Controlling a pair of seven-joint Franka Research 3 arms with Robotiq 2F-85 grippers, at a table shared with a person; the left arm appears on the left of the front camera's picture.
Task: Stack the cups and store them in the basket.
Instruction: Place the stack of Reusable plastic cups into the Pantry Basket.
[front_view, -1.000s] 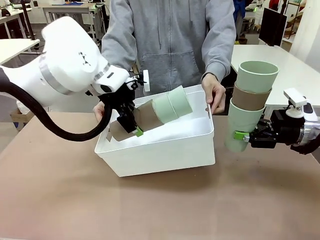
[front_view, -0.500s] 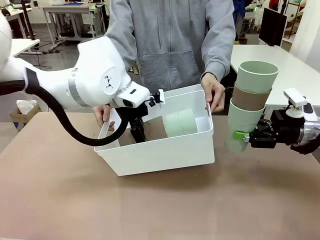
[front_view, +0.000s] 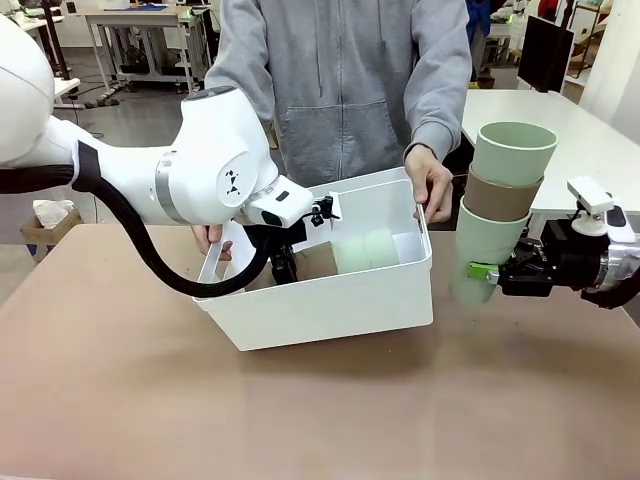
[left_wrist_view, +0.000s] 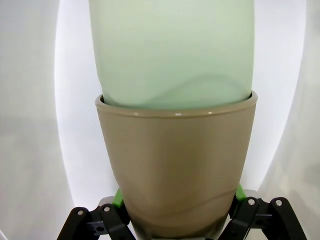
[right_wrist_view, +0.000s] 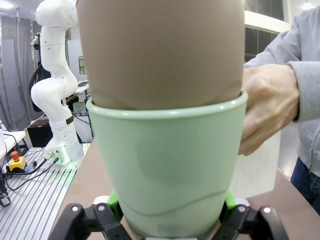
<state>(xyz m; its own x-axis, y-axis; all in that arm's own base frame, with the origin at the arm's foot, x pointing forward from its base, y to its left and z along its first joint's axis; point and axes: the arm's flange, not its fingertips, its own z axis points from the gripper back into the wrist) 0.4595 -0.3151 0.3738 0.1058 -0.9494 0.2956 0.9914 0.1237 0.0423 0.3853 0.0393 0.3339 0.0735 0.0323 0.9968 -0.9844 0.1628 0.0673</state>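
- Left gripper (front_view: 283, 268) is down inside the basket (front_view: 330, 305), jaws narrowed onto the base of the left stack (front_view: 345, 255).
- Left wrist view: green pads (left_wrist_view: 118, 197) press both sides of the tan cup (left_wrist_view: 177, 170), with a mint cup (left_wrist_view: 172, 50) nested in its mouth. White basket wall sits behind.
- The left stack lies on its side in the basket, tan end toward the gripper, mint end toward the basket's right end.
- Right gripper (front_view: 478, 272) is out to the right of the basket, above the table (front_view: 300, 420), clamped on the bottom cup of the right stack (front_view: 500, 200).
- The right stack is near upright and tilted slightly, clear of the table: mint at the bottom, tan in the middle, mint on top, open end up.
- Right wrist view: pads (right_wrist_view: 112, 200) grip the bottom mint cup (right_wrist_view: 170, 165), with tan nested in it.
- Person's hand (front_view: 430, 185) holds the basket's far right rim. The other hand (front_view: 208, 236) is at its left end, mostly hidden behind the left arm.
- The basket sits on the table, between the arms.
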